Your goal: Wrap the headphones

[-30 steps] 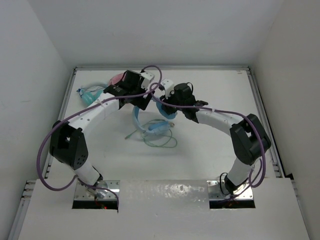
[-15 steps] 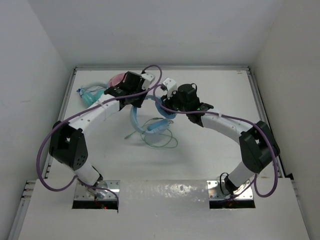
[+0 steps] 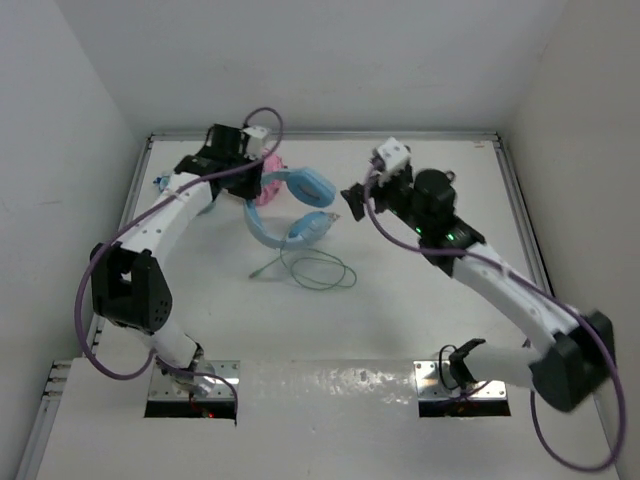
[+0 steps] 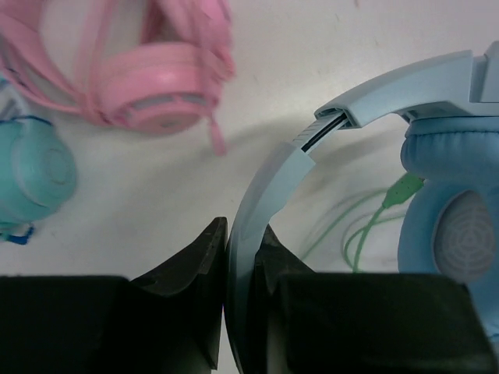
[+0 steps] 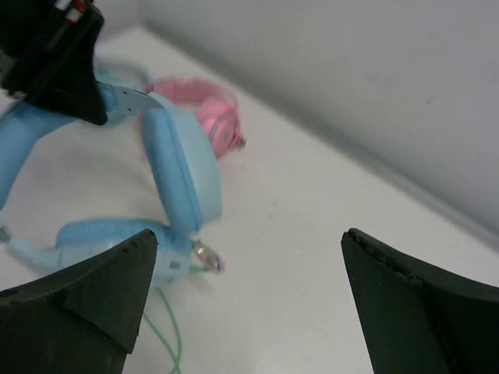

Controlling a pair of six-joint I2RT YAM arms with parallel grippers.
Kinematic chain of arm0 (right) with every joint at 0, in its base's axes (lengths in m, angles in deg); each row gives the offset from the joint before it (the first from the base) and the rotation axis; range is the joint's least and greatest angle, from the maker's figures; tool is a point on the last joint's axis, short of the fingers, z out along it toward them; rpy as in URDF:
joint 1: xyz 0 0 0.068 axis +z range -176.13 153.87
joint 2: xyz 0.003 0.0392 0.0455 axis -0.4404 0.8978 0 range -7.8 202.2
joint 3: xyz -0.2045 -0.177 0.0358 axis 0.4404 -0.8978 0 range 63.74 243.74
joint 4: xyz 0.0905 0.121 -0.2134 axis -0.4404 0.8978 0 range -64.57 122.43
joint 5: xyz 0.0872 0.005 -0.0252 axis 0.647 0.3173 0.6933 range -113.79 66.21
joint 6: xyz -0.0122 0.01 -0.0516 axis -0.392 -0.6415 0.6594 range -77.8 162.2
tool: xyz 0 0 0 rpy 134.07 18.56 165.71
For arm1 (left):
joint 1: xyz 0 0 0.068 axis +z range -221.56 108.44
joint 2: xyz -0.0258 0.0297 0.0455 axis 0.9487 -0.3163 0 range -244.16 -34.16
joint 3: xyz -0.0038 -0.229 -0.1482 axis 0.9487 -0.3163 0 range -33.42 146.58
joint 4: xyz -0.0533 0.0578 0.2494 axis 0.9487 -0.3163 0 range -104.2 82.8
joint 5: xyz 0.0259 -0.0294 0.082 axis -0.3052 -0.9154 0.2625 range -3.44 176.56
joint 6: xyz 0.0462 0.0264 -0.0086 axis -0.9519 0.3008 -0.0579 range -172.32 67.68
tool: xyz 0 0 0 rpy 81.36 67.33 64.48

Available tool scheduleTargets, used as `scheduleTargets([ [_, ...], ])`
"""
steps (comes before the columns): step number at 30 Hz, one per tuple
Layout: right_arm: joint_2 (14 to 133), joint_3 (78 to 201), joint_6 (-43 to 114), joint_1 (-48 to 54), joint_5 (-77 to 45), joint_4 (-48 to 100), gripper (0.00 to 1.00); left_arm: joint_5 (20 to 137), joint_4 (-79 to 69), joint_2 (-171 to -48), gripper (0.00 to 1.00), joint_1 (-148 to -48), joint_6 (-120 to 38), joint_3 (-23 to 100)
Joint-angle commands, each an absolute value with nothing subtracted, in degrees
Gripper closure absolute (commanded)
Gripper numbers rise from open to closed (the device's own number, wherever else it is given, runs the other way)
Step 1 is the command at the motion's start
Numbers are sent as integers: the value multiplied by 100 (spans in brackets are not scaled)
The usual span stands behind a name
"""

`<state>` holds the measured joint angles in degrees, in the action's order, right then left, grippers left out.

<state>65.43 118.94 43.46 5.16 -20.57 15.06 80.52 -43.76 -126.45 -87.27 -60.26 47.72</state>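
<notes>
Now, above the white table [image 3: 220, 300], the headphones [image 3: 290, 205] hang toward the back centre, their headband pinched tight in the left gripper [image 4: 240, 234]. The right gripper [image 5: 248, 234] hangs just beside them, jaws spread wide and empty. The thin green cable [image 3: 320, 270] trails in front, apparently in one loose loop.

A white table [image 3: 400, 300] fills the middle of the frame, closed in by three plain white walls: a back wall [image 3: 320, 60] across the top, a left wall [image 3: 50, 200] slanting down the left side and a right wall [image 3: 590, 150] down the right side. Thin metal rails [image 3: 520, 210] edge the table. Along the bottom runs a white shelf [image 3: 330, 425] with shiny metal plates [image 3: 225, 378] set in two cut-outs. The light is soft and even.
</notes>
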Motion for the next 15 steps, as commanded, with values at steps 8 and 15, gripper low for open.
scheduleTargets([
  [8,5634,9741,4519,419,-1096,-1015,11,6660,-4824,-12759,100,-7789,-5284,7168],
  [15,7243,10075,4598,638,-472,-1196,1,6907,-5202,-12697,100,-7789,-5328,8266],
])
